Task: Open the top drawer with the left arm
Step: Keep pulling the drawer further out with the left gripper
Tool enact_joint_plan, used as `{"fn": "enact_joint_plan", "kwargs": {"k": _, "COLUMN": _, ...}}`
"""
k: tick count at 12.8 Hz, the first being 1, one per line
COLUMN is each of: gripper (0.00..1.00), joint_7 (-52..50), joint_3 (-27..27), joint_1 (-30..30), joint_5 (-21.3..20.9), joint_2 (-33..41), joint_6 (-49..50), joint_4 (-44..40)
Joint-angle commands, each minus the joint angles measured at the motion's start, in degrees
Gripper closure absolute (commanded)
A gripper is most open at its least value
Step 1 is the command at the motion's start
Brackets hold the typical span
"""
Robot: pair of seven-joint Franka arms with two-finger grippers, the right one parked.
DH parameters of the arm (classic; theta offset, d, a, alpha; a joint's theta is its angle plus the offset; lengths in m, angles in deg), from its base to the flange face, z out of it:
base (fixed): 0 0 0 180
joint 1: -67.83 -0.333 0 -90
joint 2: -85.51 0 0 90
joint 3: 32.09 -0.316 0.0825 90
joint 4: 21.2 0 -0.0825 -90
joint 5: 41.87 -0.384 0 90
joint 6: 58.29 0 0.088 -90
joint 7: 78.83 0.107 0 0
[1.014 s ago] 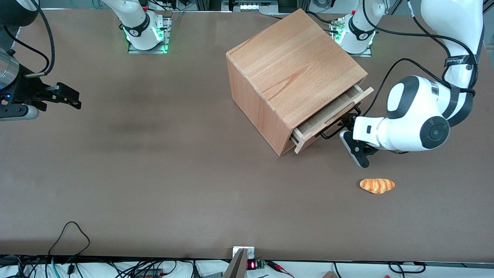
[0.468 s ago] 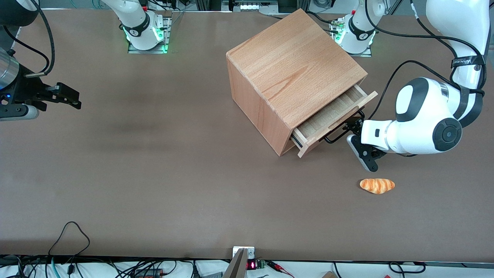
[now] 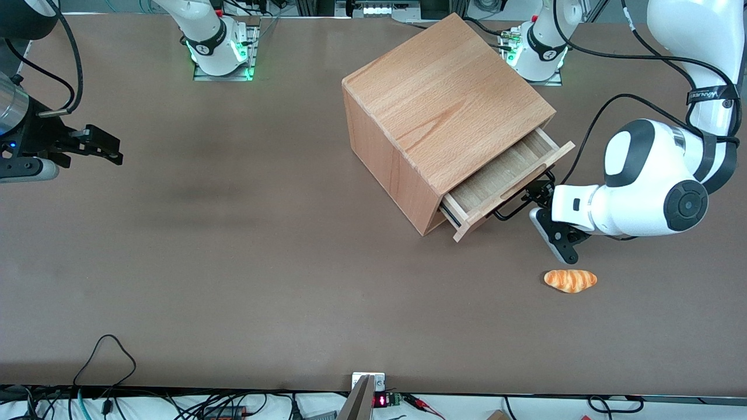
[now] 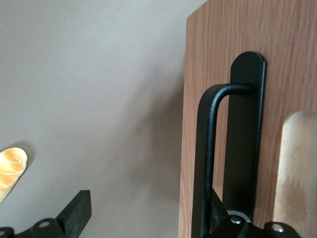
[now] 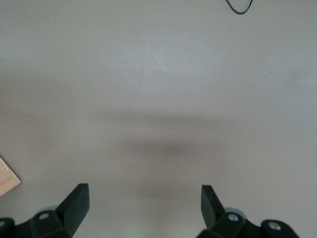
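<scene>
Here the top drawer juts partway from the cabinet at upper right of centre, its long front running diagonally. The end effector hooks the handle, fingers spread wide. Bare tabletop surrounds; a bread roll lies nearby.

A robotics lab, not a home; the brown table carries white robot arms on bolted base plates lit green along the edge farthest from the front camera; loose black cables and a small red digit display crowd the nearest edge; a lone beech cabinet and a toy bread roll sit as test props.
</scene>
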Motion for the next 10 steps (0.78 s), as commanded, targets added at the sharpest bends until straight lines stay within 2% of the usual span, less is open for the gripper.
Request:
{"fn": "enact_joint_plan", "kwargs": {"k": 1, "gripper": 0.00, "joint_7": 0.4, "joint_3": -0.4, "joint_1": 0.1, "joint_5": -0.4, "joint_2": -1.4, "joint_6": -1.1, "joint_4": -1.9}}
{"fn": "enact_joint_plan", "kwargs": {"k": 4, "gripper": 0.00, "joint_7": 0.4, "joint_3": -0.4, "joint_1": 0.1, "joint_5": -2.3, "joint_2": -1.6, "joint_6": -1.3, "joint_4": -2.0}}
{"fn": "enact_joint_plan", "kwargs": {"k": 10, "gripper": 0.00, "joint_7": 0.5, "joint_3": -1.2, "joint_1": 0.1, "joint_5": -2.4, "joint_2": -1.6, "joint_6": -3.7, "joint_4": -2.0}}
